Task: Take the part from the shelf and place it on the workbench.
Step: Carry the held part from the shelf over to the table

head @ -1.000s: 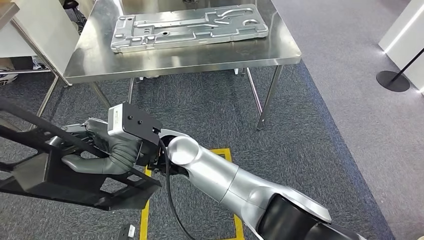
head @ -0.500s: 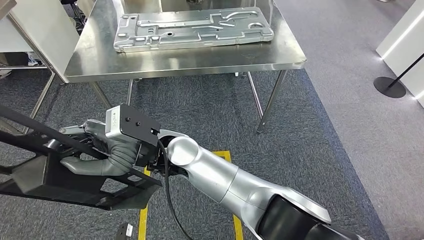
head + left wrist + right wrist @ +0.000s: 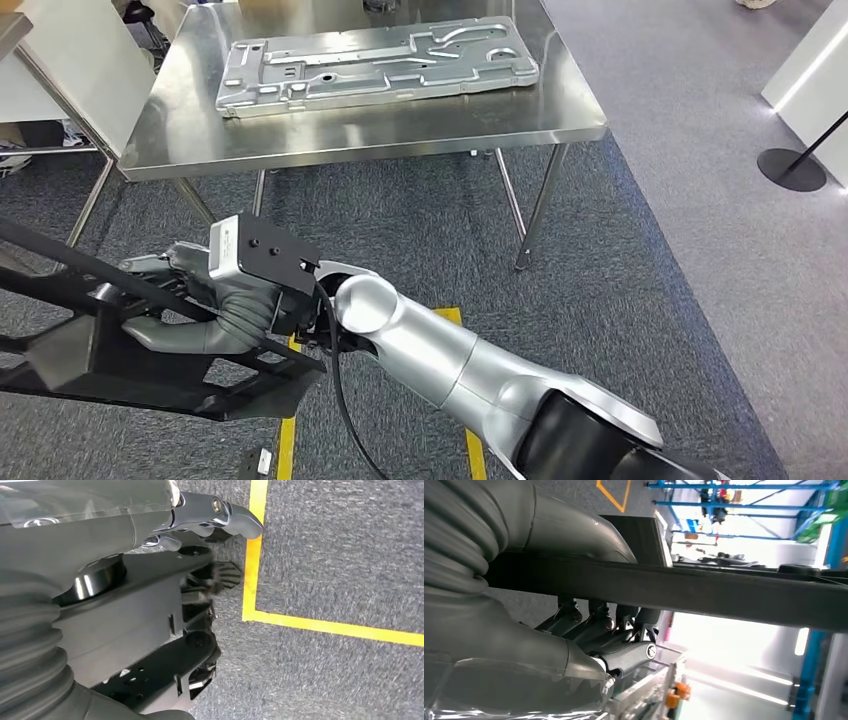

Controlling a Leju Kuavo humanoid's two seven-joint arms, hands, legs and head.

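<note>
So you've got one black part at lower left, right hand fingers wrapped around its bar, left hand gripping too. One silver plate on the table, whole view shifted slightly.

This is a workshop or factory test floor. At 12 o'clock in the head view stands a stainless steel surface on thin metal legs, carrying a large stamped metal panel with ribs and cut-outs, the kind of sheet part made for machines or vehicles. The floor is grey carpet marked with yellow tape lines, as work zones are marked in plants. At 3 o'clock a black barrier post base stands. The right wrist view shows blue metal racking under bright light.
</note>
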